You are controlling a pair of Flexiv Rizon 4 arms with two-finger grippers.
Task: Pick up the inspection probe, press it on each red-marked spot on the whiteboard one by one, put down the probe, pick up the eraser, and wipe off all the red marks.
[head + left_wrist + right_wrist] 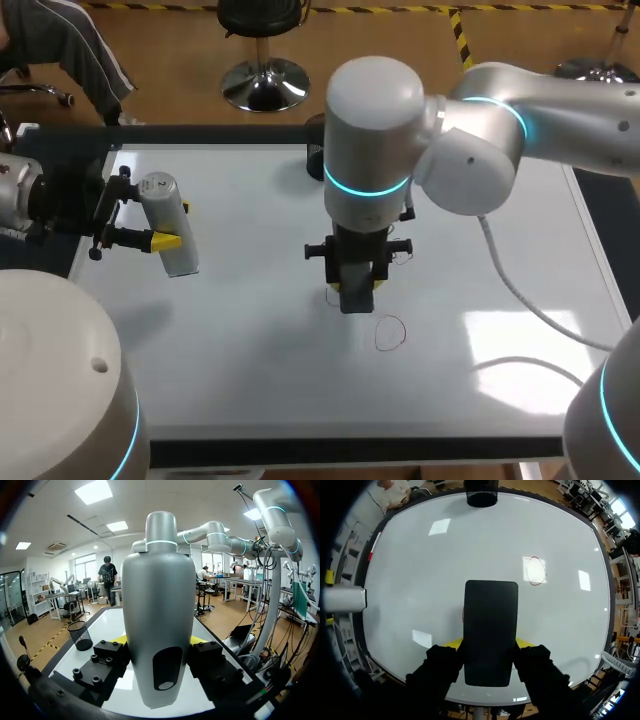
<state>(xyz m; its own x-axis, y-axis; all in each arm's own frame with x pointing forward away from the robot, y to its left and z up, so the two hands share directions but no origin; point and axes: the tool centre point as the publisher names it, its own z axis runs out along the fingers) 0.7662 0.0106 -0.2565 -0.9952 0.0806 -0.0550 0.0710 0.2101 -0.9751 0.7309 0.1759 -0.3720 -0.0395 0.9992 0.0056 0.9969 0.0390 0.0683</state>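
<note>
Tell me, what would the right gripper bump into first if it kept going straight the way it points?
The whiteboard. The right gripper, shut on the black eraser, points straight down at it, so the eraser would meet the board first. I can't tell whether it already touches.

Centre of the counter: blocked by the right arm (470,150), which comes in from the right edge and holds the eraser (356,292) low at the whiteboard (250,380); contact cannot be confirmed.

Right half: the arm's cable (512,290) hangs across the board.

Left edge: the left arm's fingers (165,241) hold the probe (170,228) out over the board.

Far edge, near the middle: a black bin (481,497).

Open board:
- the near edge's middle stretch, where a red ring (390,333) lies just beside the eraser
- the strip between probe and eraser
- the far-left part between probe and bin
</note>
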